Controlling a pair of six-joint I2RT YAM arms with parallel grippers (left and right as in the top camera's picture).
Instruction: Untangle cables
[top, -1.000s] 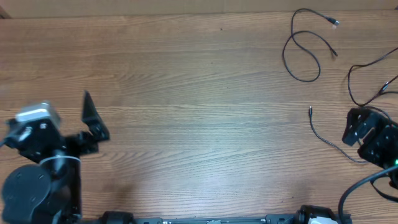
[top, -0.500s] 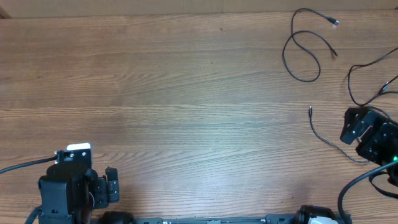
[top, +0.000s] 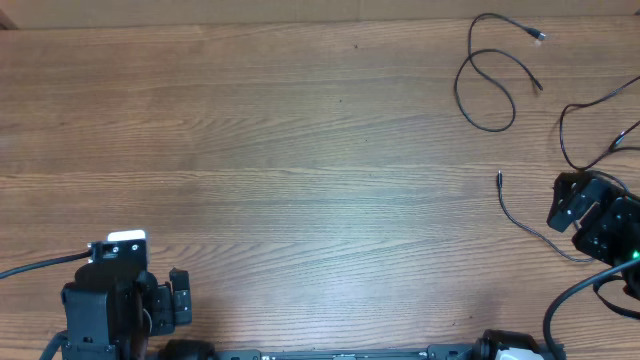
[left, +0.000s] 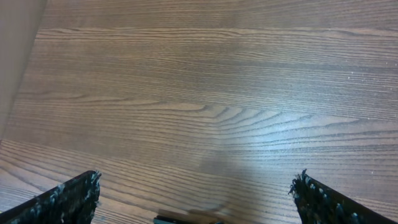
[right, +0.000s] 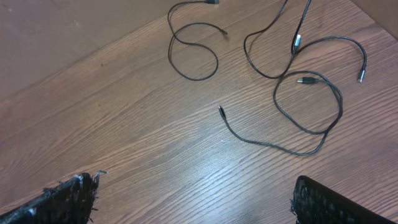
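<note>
Cables (right: 222, 112) lie just ahead of my right gripper (right: 194, 199), jaws wide; left gripper (left: 196, 199) wide too. I'd pinch one loose end first.

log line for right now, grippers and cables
left gripper: open, empty | right gripper: open, empty | cables: lying on table, some overlapping, none held

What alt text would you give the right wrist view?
Thin black cables lie loose on a wooden table, one loop apart at upper centre, the others crossing in curves at upper right. The right gripper stands open at the bottom edge, holding nothing.
</note>
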